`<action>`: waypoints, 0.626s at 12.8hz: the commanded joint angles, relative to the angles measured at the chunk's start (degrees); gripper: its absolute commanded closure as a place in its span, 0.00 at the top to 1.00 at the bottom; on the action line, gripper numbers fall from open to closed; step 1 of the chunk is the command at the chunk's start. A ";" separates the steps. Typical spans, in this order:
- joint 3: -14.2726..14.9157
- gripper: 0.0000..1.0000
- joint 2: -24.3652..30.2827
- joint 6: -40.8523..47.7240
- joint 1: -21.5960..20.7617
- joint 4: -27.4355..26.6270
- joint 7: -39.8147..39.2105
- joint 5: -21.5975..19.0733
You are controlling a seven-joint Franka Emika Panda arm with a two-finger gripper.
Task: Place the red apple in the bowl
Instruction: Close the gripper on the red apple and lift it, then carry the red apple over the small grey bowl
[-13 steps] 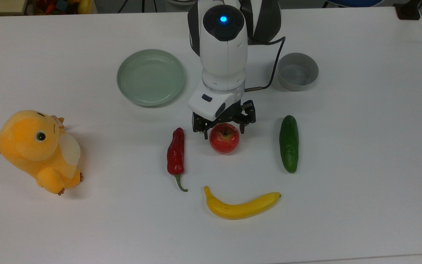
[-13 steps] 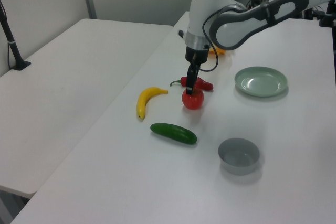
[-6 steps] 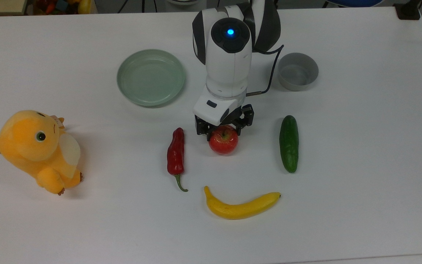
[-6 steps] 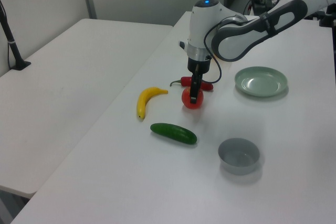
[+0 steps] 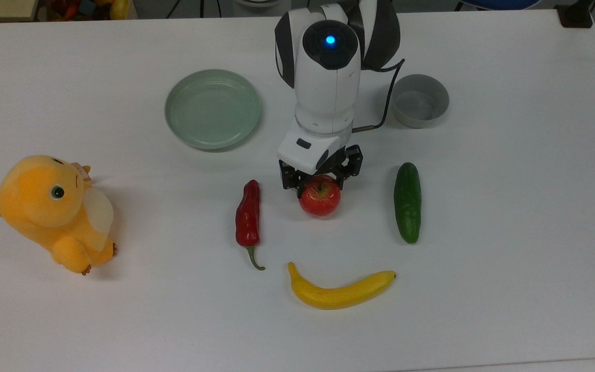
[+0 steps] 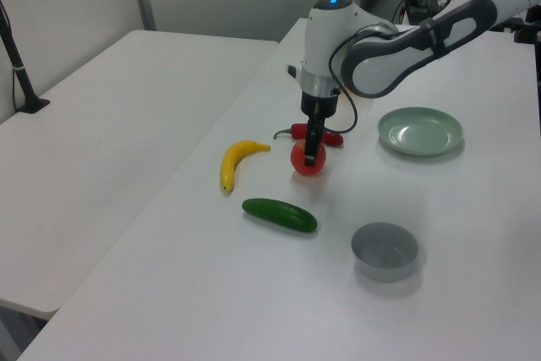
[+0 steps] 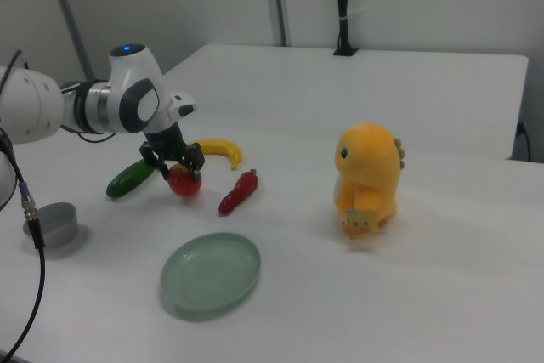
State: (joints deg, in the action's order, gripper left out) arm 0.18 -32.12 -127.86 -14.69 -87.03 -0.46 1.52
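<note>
Clamping its two black fingers on the glossy round red apple (image 5: 320, 197), the gripper (image 5: 321, 178) held it between a wrinkled chili pepper (image 5: 248, 219) and a cucumber (image 5: 407, 201), well apart from the straight-sided grey bowl (image 5: 420, 100).

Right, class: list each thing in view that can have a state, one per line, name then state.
red apple: gripped, near the table
end effector: shut on the red apple
bowl: upright, empty
pale-green plate: upright, empty
chili pepper: lying flat
cucumber: lying flat
banana: lying flat
yellow plush toy: sitting upright
</note>
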 commanded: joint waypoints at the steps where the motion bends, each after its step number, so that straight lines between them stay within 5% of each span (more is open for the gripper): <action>1: -0.79 0.22 6.35 4.53 0.45 -1.30 1.69 0.86; 8: -1.23 0.22 24.81 22.11 -2.53 -6.65 3.17 0.06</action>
State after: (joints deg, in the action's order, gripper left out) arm -0.76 -15.90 -109.45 -15.38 -87.04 0.26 1.51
